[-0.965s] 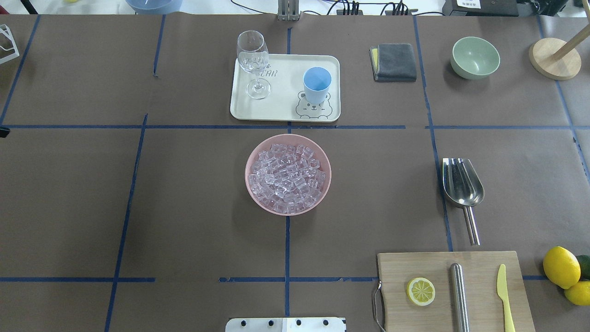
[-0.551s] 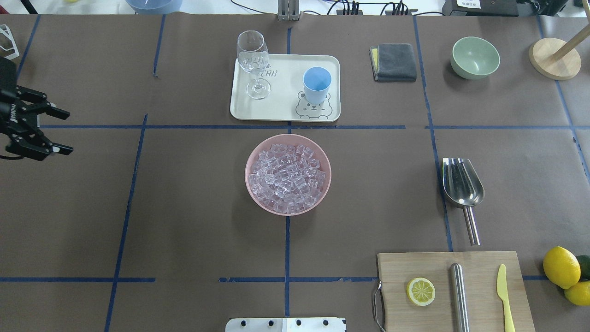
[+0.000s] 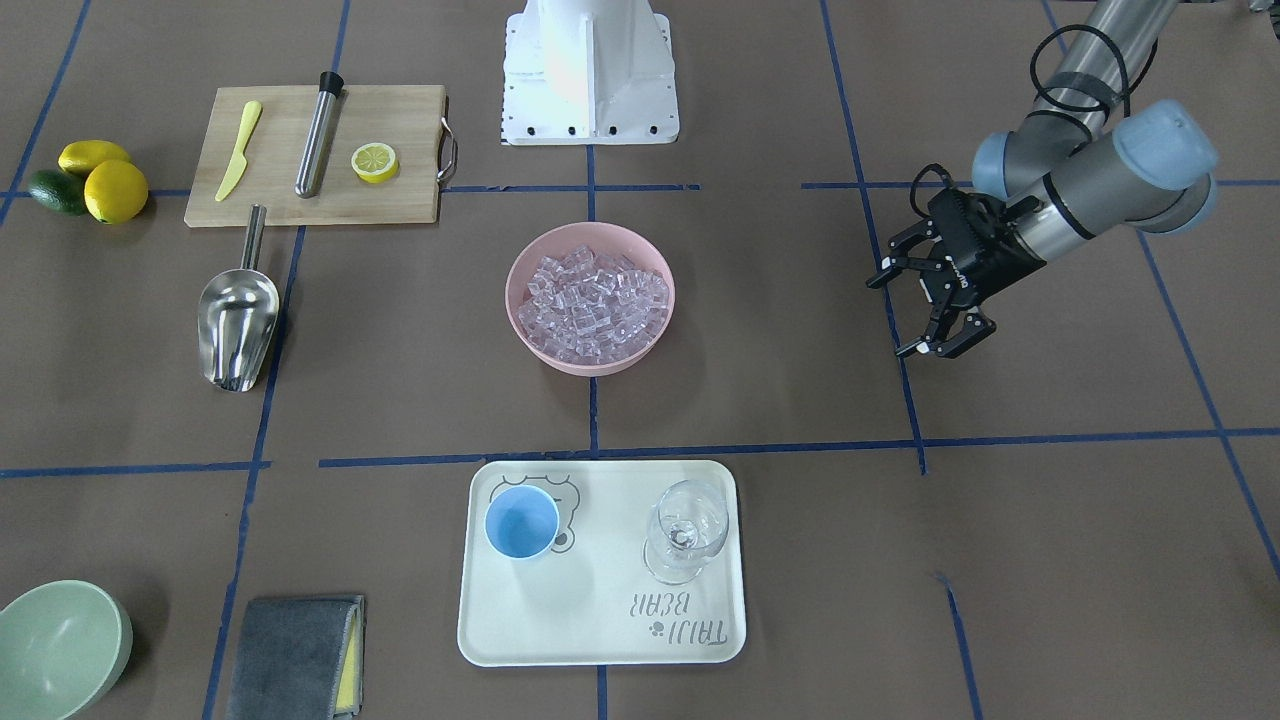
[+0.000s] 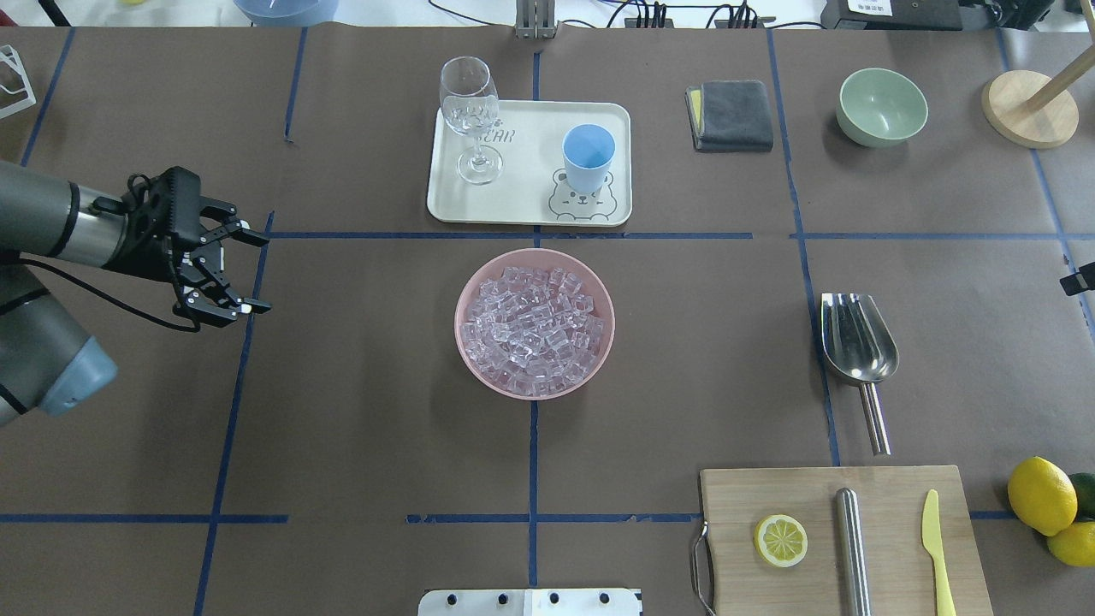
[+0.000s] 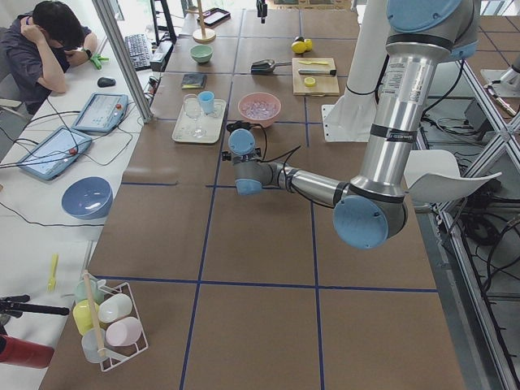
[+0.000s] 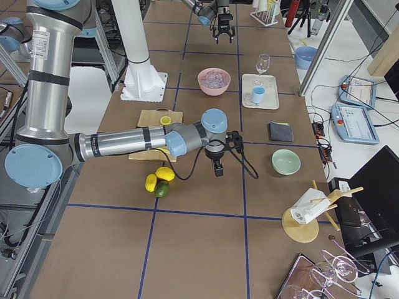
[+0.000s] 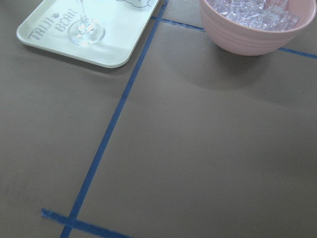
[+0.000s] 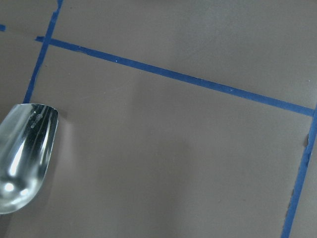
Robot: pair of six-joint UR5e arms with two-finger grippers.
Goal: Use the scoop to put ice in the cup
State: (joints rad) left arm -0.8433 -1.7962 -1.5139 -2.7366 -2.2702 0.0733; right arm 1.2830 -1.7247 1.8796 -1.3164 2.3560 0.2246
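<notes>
The ice (image 4: 534,323) fills a pink bowl (image 4: 469,355) at the table's middle. Behind it, the light-blue cup (image 4: 588,158) stands upright and empty on a white tray (image 4: 522,201), beside a stemmed glass (image 4: 470,111). The steel scoop (image 4: 858,338) lies flat on the right, handle toward the robot; its bowl also shows in the right wrist view (image 8: 25,153). My left gripper (image 4: 261,272) hovers open and empty, well left of the pink bowl. Of my right gripper (image 6: 217,169) only a tip shows at the overhead view's right edge, right of the scoop; I cannot tell its state.
A cutting board (image 4: 736,547) at the front right carries a lemon slice (image 4: 780,541), a steel cylinder (image 4: 851,547) and a yellow knife (image 4: 937,547). Lemons (image 4: 1041,496) lie beside it. A grey cloth (image 4: 731,115), green bowl (image 4: 882,107) and wooden stand (image 4: 1029,109) are at the back right.
My left arm has come in from the left edge and moved right toward the pink bowl, gripper still open. A tip of the right gripper has appeared at the right edge.
</notes>
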